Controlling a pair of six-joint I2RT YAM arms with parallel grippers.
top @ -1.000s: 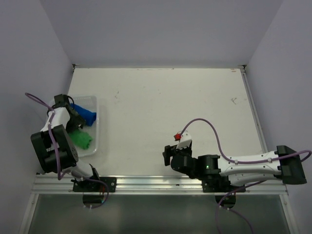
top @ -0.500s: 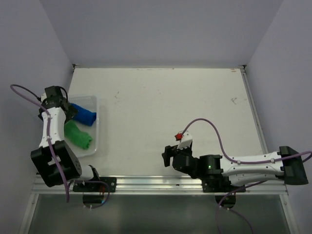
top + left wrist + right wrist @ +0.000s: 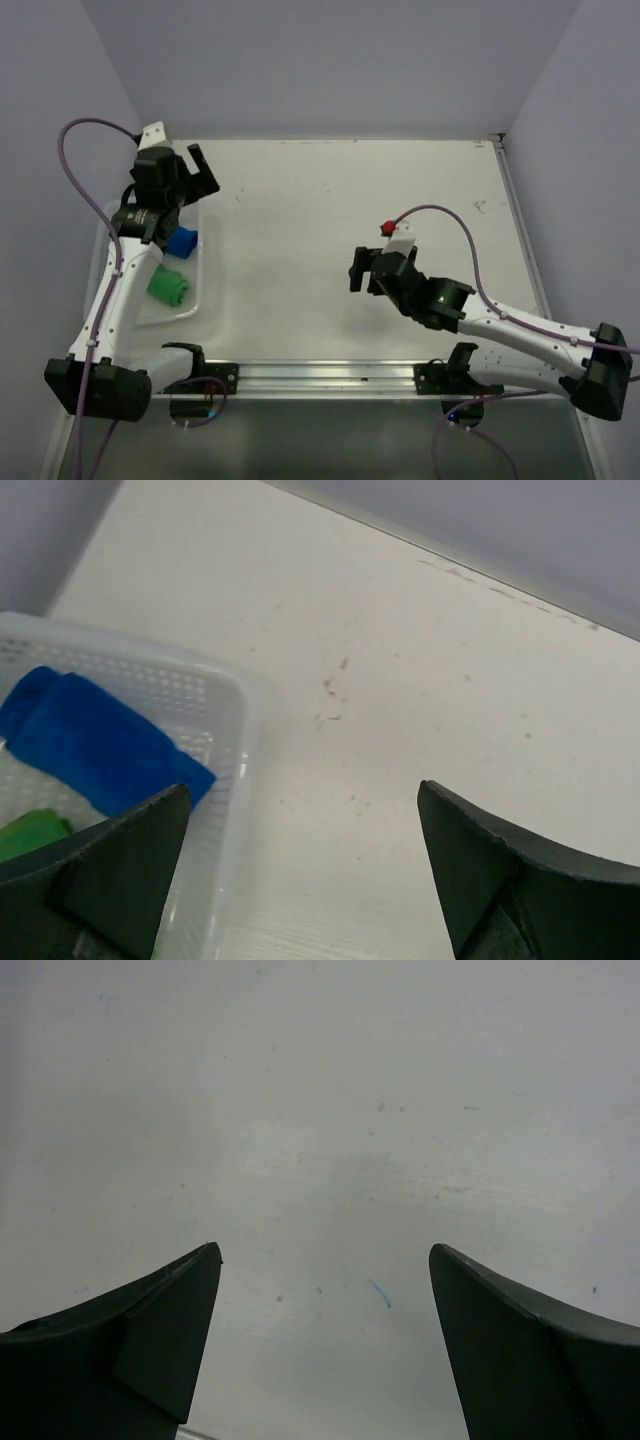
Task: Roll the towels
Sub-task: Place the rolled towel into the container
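Observation:
The blue towel (image 3: 182, 243) and the green towel (image 3: 167, 287) both lie rolled inside the white mesh basket (image 3: 199, 297) at the table's left edge. My left gripper (image 3: 201, 170) is open and empty, raised above the far right corner of the basket. In the left wrist view (image 3: 303, 790) it looks down on bare table, with the blue towel (image 3: 100, 745) and a corner of the green towel (image 3: 30, 835) in the basket (image 3: 240, 695) to its left. My right gripper (image 3: 361, 270) is open and empty over the middle of the table, and the right wrist view (image 3: 325, 1250) shows only tabletop below it.
The white table (image 3: 330, 200) has walls at the back and on both sides. A metal rail (image 3: 320, 375) runs along the near edge by the arm bases. Purple cables loop off both arms.
My left arm has lifted out of the basket and swung toward the far right, leaving both towels inside. My right arm has risen and reached further out over the table.

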